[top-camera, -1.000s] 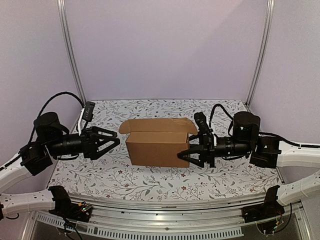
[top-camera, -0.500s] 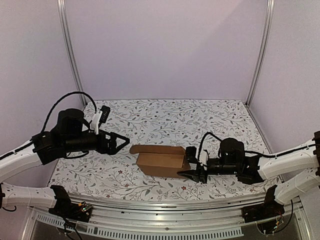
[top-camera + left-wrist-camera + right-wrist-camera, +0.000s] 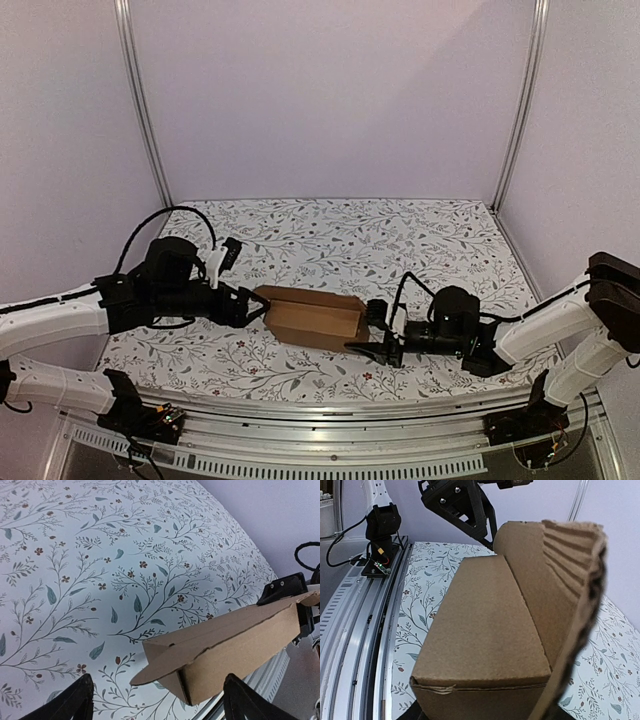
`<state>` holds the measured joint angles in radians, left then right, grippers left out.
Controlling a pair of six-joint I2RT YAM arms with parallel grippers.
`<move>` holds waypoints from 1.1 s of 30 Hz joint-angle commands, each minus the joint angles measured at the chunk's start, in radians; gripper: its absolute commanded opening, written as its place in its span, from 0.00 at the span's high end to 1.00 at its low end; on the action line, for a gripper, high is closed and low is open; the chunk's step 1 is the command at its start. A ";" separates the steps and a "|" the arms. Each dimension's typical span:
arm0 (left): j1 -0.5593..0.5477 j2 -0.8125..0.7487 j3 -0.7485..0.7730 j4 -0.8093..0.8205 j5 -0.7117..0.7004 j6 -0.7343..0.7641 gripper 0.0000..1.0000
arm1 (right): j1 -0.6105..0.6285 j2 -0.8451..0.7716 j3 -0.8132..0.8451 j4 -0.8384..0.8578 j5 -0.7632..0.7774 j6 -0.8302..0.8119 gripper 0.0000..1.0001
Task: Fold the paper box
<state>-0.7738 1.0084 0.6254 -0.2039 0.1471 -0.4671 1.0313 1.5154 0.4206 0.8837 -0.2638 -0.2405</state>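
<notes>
Looking at your rig: the plain brown rectangular paper box (image 3: 312, 318) was held above the flowery tabletop (image 3: 400, 250), long axis running arm to arm. Your right gripper (image 3: 372, 346) was clamped on its right end; your left gripper (image 3: 258, 300), spread wide, faced the other.

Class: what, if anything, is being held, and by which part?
The right gripper holds the paper box by its right end; the left gripper, open, holds nothing.

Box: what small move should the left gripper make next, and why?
Probably close the left gripper on the left end of the box: its open fingers straddle that end, and the right gripper holds the far end.
</notes>
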 commanded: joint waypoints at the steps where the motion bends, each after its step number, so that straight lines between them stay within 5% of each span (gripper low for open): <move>1: 0.007 0.035 -0.029 0.074 0.026 -0.011 0.16 | 0.005 0.018 -0.021 0.069 -0.008 0.026 0.86; 8: 0.008 0.072 -0.015 0.096 0.053 -0.004 0.41 | 0.006 0.024 -0.024 0.077 -0.018 0.050 0.86; 13: 0.008 0.076 0.002 0.073 0.045 0.011 0.51 | 0.005 0.039 -0.022 0.087 -0.028 0.065 0.86; 26: 0.008 0.047 0.028 -0.004 -0.017 0.058 0.50 | 0.006 0.062 -0.009 0.087 -0.050 0.088 0.87; 33: 0.008 0.048 0.029 0.005 0.030 0.059 0.63 | 0.005 0.066 -0.003 0.085 -0.040 0.098 0.86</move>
<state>-0.7712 1.0637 0.6315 -0.1833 0.1532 -0.4194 1.0321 1.5669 0.4103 0.9504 -0.3012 -0.1589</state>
